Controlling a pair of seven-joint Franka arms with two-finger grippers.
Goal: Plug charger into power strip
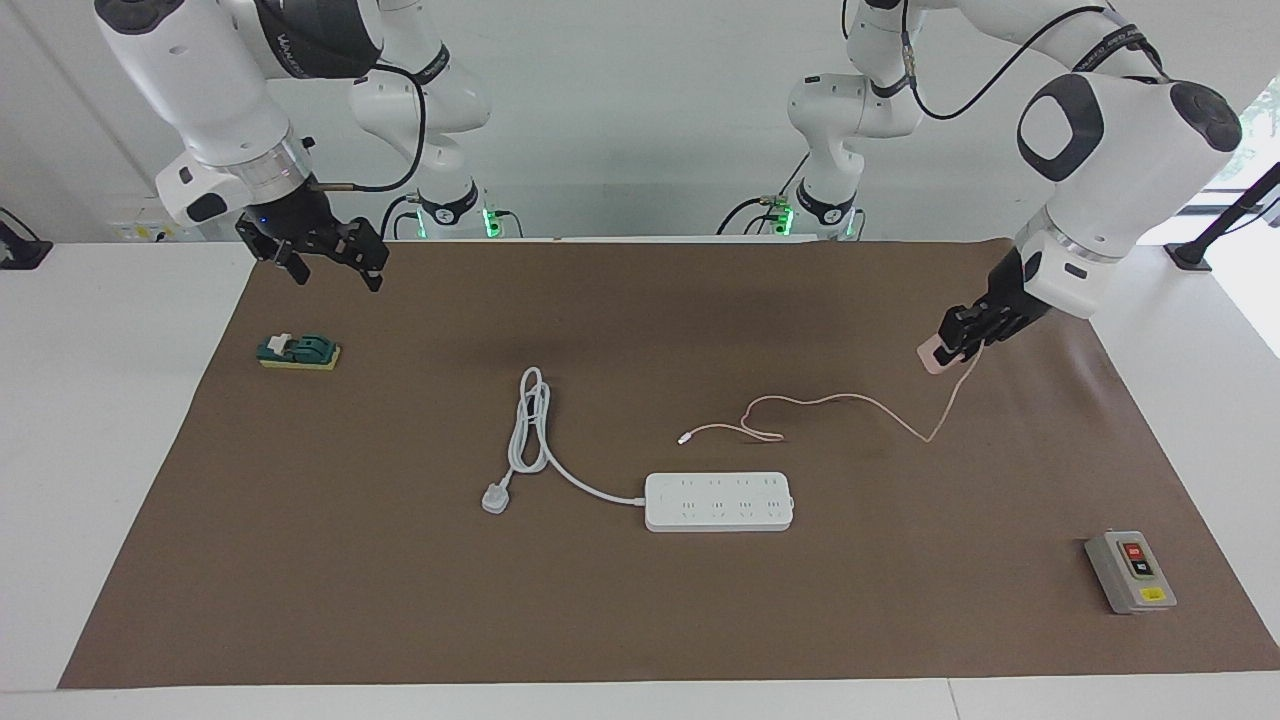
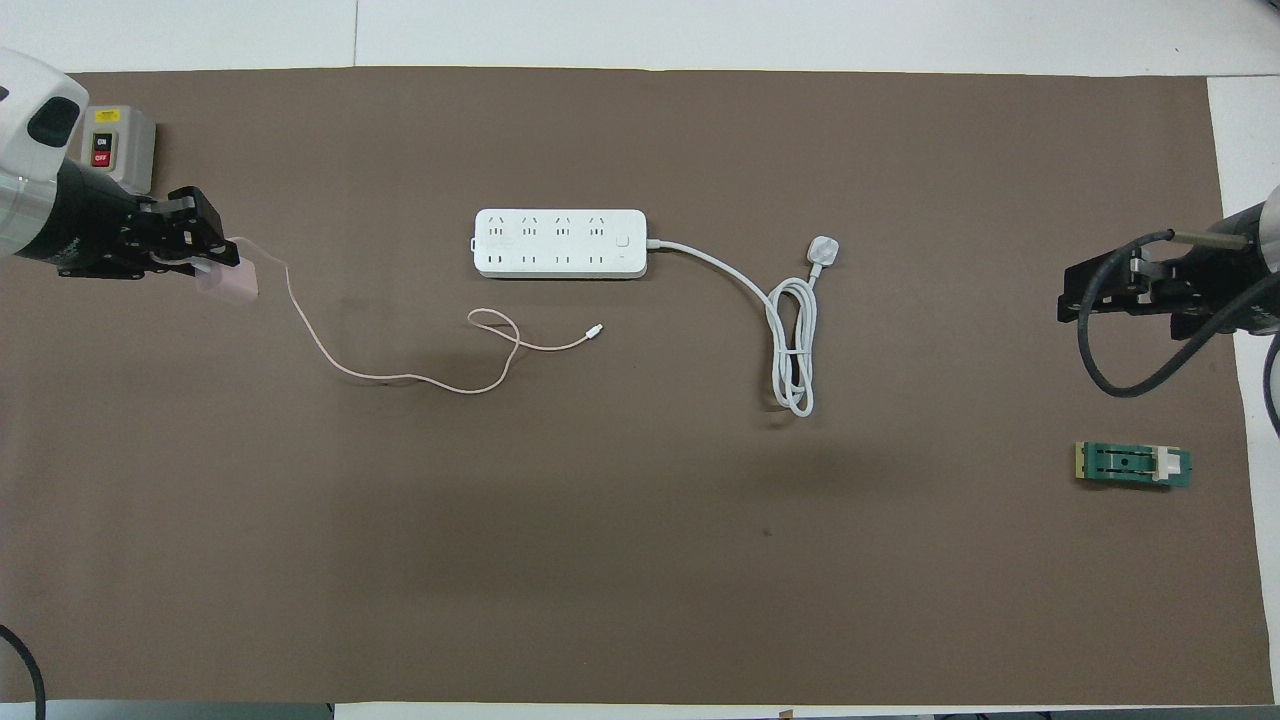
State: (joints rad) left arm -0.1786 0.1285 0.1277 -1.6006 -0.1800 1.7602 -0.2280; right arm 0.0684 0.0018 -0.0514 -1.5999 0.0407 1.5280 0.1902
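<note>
- Pink charger (image 1: pixel 935 355) is clamped in the left gripper (image 1: pixel 950 345), raised over the brown mat (image 1: pixel 640 620) toward the left arm's end of the tabletop.
- White strip (image 1: pixel 719 501) is laid flat mid-mat, well apart from the held charger; its long axis is run along the table's length, sockets facing up.
- From the gripper, the strip is found toward the table's middle and nearer the edge away from the robots; the left arm is judged the nearer one and is already loaded.
- Pink cable (image 1: pixel 830 403) is trailed from the charger onto the mat, looped between gripper and strip, its free end short of the strip.
- Prong direction cannot be told; turning them down over a socket is judged the crux.
- Right gripper (image 1: pixel 325 258) is held with fingers apart, empty, waiting over the mat's edge on its own side.
- Grey switch box (image 1: pixel 1130 572), green block (image 1: pixel 298 352) and the strip's plug (image 1: pixel 496 497) are left near the mat's ends and middle.
</note>
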